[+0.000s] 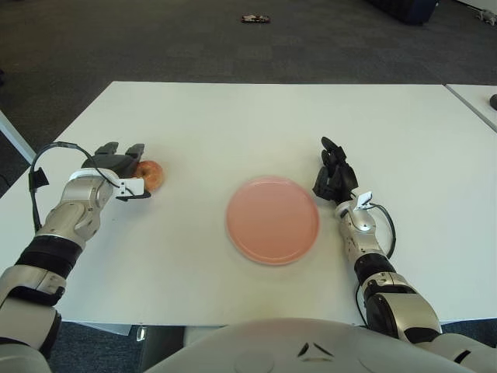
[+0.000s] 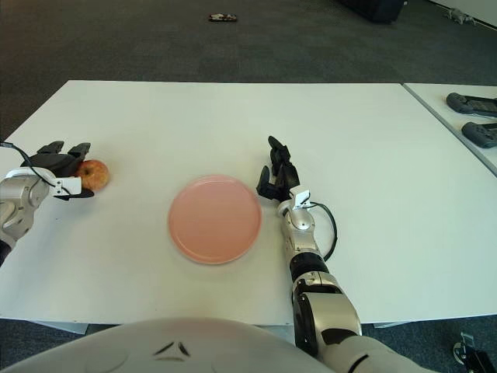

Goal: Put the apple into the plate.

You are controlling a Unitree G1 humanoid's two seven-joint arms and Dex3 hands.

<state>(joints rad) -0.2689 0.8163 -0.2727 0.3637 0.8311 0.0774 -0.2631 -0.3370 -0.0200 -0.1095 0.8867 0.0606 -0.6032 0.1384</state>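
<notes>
A humanoid robot stands at a white table (image 1: 256, 116), both arms stretched out over its surface. At the table's left side, the left hand (image 1: 116, 172) reaches around a small red-and-yellow apple (image 1: 151, 175), its dark fingers (image 1: 133, 151) curved over the far side of the fruit while another finger runs along the near side. The fingers bracket the apple from its left, but whether they actually press on it cannot be told from here; the apple sits on the tabletop, not lifted. A black cable (image 1: 48, 155) loops from the forearm behind the hand.

Near the middle of the table lies a round pink plate (image 1: 272, 219), flat and bare, well apart from the apple, which lies to its left. The apple is outside the plate.

Just beside the plate's right edge is the right hand (image 2: 276, 177), idle, its dark fingers (image 2: 277, 152) pointing away from the robot and loosely extended, holding nothing. A black cable (image 2: 329, 229) curls from its silver wrist.

At the far right a second white table (image 2: 458, 109) adjoins the first, with two dark handheld controllers (image 2: 472, 116) on it. Dark carpet (image 1: 194, 39) covers the floor beyond, where a small dark object (image 1: 254, 18) lies some way off. The robot's pale torso (image 1: 287, 346) fills the bottom edge of the view.
</notes>
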